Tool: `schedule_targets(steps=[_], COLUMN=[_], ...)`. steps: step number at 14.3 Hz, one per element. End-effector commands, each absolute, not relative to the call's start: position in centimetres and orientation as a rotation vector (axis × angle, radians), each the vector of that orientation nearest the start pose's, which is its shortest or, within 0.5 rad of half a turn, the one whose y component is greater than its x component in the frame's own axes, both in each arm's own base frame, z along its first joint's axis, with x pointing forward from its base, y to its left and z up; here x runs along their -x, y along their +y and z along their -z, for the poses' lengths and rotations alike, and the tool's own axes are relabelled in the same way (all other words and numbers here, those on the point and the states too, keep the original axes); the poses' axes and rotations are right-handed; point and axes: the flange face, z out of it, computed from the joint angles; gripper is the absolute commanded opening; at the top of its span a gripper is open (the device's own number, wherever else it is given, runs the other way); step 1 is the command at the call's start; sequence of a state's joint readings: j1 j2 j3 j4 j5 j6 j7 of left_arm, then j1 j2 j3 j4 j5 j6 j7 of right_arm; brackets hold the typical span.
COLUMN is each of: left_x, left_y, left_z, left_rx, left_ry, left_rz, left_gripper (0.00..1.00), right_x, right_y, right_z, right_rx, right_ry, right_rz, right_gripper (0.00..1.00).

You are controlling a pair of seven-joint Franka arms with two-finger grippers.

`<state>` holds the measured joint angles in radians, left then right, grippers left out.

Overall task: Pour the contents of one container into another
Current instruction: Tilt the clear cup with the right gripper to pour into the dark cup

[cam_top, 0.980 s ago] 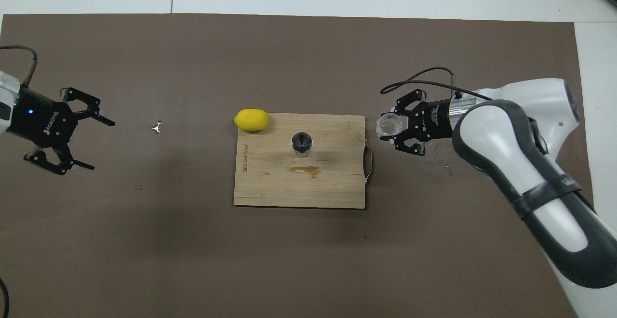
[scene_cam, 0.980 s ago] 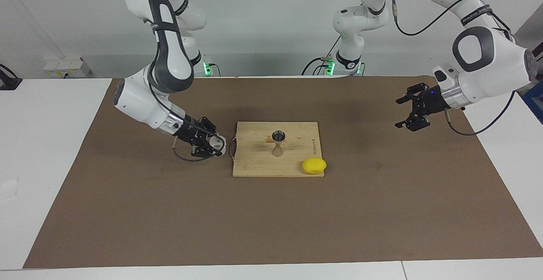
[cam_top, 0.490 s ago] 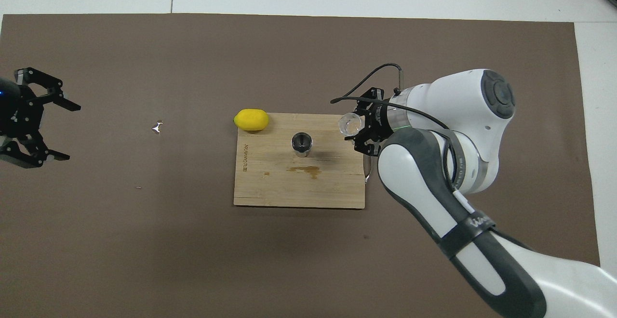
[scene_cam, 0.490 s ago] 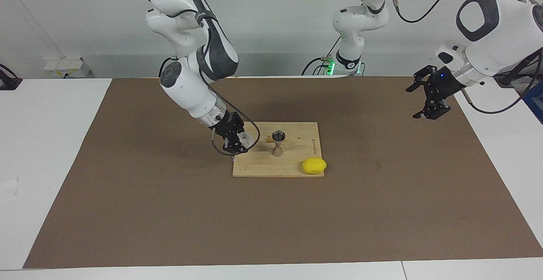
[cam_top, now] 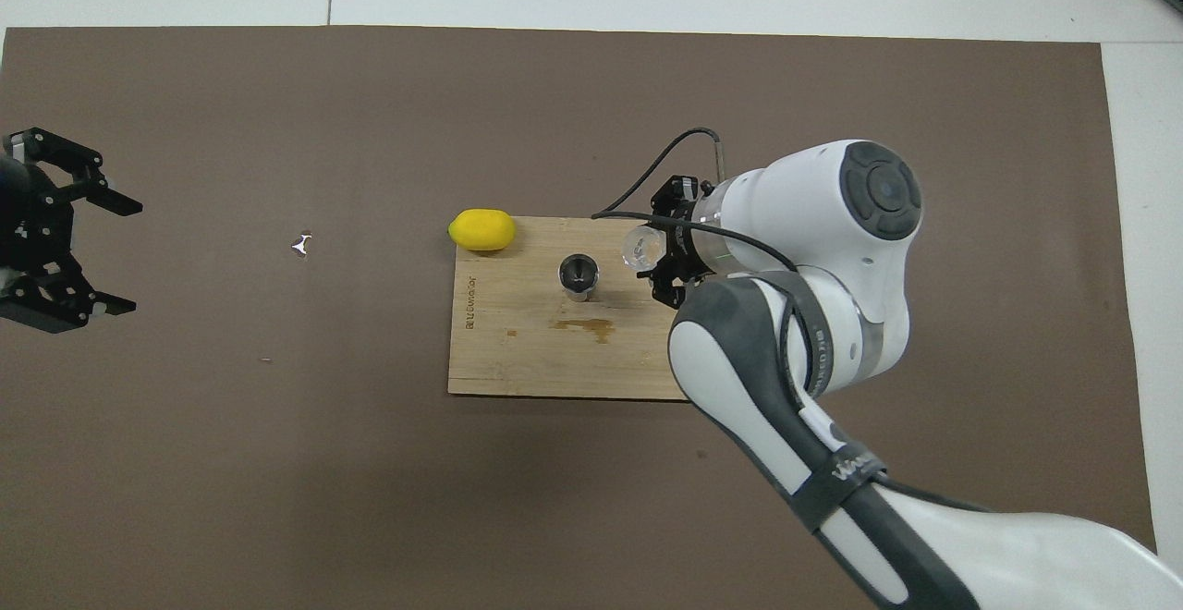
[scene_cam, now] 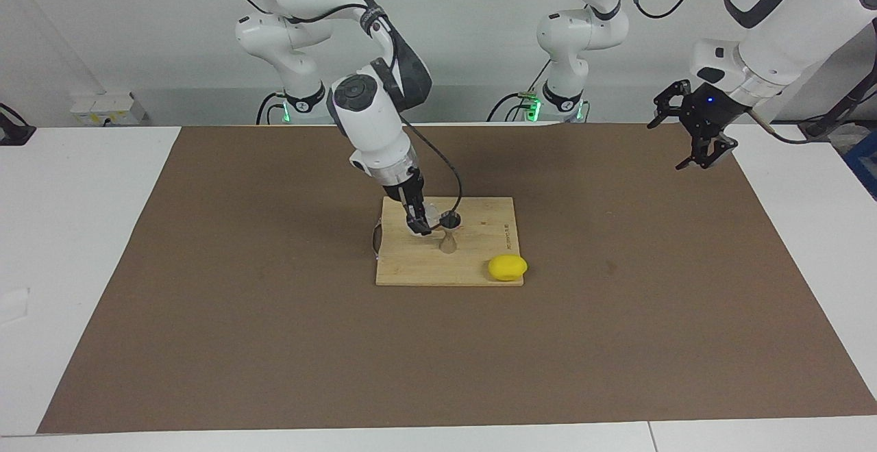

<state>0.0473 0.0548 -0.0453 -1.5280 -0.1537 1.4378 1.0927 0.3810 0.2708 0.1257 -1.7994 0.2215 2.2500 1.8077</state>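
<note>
Your right gripper (scene_cam: pixel 419 222) (cam_top: pixel 658 257) is clamped on the small clear plastic cup (scene_cam: pixel 426 221) (cam_top: pixel 640 246), its fingers (cam_top: pixel 667 293) closed against the cup's sides. You hold the cup in the air over the bamboo cutting board (scene_cam: pixel 411 264) (cam_top: pixel 518 360), just beside the mouth of the metal jigger (scene_cam: pixel 449 231) (cam_top: pixel 579 275), on the side toward the right arm's end of the table. In the facing view the cup's edge comes right up to the jigger's rim; you cannot tell from either view whether the two touch. The cup looks tipped rather than upright, with its open mouth turned partly upward in the overhead view.

The jigger stands upright near the middle of the board, hourglass-shaped, its upper cone open. A brownish stain (cam_top: pixel 584 325) marks the board nearer to the robots than the jigger. A lemon (scene_cam: pixel 508 267) (cam_top: pixel 481 229) rests at the board's corner toward the left arm's end, farther from the robots than the jigger. The board's metal handle (scene_cam: pixel 375 238) sticks out at the end toward the right arm.

Your left gripper (scene_cam: pixel 695 130) (cam_top: pixel 81 254) waits with its fingers spread wide and holding nothing, raised over the brown mat (scene_cam: pixel 274 342) (cam_top: pixel 277 453) at the left arm's end of the table, well apart from the board. A small shiny scrap (cam_top: pixel 300 244) lies on the mat between that gripper and the lemon.
</note>
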Motion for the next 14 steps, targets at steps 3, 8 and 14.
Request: schedule_targets(steps=[3,8,14], left_x=[-54.8,-53.4,-52.5], left_y=[-1.2,0.6,0.7], left_z=[-61.7,-63.2,-65.3], left_rx=[3.135,3.163,3.121], left_ry=[1.049,0.781,0.417], left_rz=[-0.132,-0.123,-0.071], left_gripper=[1.00,1.00,1.00], right_x=[-56.8,-57.4,-58.3], right_y=[32.9,33.9,34.1], right_z=[-43.2,-43.6,-43.5], right_rx=[2.301,2.376,2.410], right_ry=[1.839,1.773,1.738], right_rz=[-0.073,0.047,0.135], right_gripper=[0.00,0.00,0.00])
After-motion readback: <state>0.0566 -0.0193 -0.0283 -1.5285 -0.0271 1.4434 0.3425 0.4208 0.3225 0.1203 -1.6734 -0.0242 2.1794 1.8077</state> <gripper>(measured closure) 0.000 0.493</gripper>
